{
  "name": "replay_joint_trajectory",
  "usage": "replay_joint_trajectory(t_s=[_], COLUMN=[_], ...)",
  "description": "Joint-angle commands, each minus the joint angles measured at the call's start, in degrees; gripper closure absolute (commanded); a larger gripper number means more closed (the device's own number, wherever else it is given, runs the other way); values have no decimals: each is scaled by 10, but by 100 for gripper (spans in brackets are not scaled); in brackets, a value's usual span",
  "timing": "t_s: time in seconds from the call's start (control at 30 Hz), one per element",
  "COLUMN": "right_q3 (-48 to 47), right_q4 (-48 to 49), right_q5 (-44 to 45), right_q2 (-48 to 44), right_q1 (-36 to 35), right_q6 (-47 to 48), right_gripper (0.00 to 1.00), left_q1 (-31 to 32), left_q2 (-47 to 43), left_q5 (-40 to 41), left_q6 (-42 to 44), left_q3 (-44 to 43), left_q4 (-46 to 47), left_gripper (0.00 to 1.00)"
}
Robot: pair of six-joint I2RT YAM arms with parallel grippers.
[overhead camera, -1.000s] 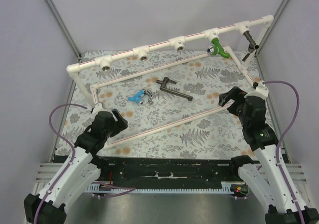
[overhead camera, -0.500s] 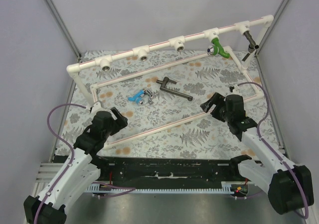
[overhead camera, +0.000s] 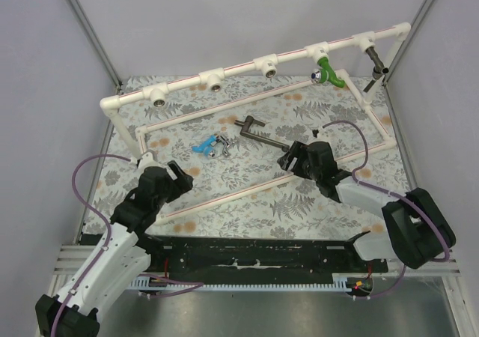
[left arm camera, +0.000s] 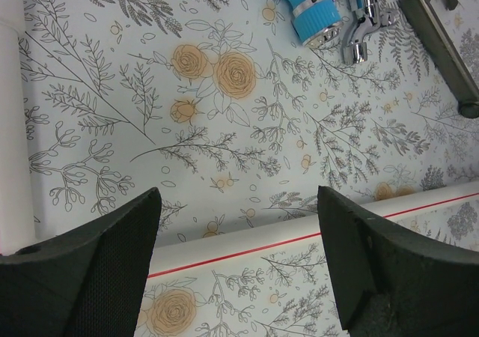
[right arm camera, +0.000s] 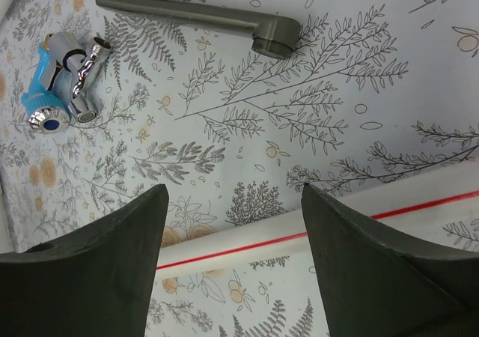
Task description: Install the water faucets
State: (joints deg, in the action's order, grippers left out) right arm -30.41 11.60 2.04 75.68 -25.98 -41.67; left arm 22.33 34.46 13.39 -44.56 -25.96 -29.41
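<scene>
Between your right gripper's [right arm camera: 233,202] spread, empty fingers runs a white rail [right arm camera: 314,221]. Just beyond them lies the dark grey faucet [right arm camera: 198,13], and farther to the left the silver faucet [right arm camera: 78,71] and blue faucet [right arm camera: 34,97] lie touching. Your left gripper [left arm camera: 238,202] is also released and holds nothing. By my reading, two taps are done and three are left. Only the overhead view shows the green faucet [overhead camera: 327,74] mounted on the far pipe [overhead camera: 239,69], well beyond both tools, and the bare fittings [overhead camera: 216,83]. Your wrist views show the loose taps closer up.
</scene>
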Motion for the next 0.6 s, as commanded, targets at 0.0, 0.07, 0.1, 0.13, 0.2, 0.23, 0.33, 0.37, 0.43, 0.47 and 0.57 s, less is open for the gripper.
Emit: replay_joint_trajectory(t_s=[0.0,0.07,0.1,0.13,0.2,0.23,0.33,0.37,0.43,0.47,0.57], right_q3=[-25,-34,-39,-44,-57,-64,-101,-112,-136,-148,-190], right_q4=[89,91,91,94,98,100,102,105,121,128,149], right_q5=[44,56,63,69,83,88,74,66,42,32,8], right_q2=[42,56,64,71,90,101,131,141,169,184,232], right_q1=[-18,-24,-28,-31,-37,-38,-39,-43,-54,-58,-76], right_q6=[-13,-7,-2,2,20,36,71,79,94,98,97], right_gripper=[22,23,23,24,25,25,25,25,25,26,28], left_q1=[2,2,1,2,2,1,1,1,2,2,2], left_q2=[-8,-8,-8,-6,-2,1,7,9,7,8,13], left_q5=[-8,-14,-18,-20,-25,-27,-35,-35,-30,-28,-22], left_q6=[15,14,14,14,16,20,25,26,27,27,17], left_q3=[-9,-5,-3,-2,-2,-3,-7,-8,-8,-6,-3], left_q4=[30,37,42,44,51,53,56,54,54,54,57], left_gripper=[12,12,12,12,12,13,13,13,13,13,13])
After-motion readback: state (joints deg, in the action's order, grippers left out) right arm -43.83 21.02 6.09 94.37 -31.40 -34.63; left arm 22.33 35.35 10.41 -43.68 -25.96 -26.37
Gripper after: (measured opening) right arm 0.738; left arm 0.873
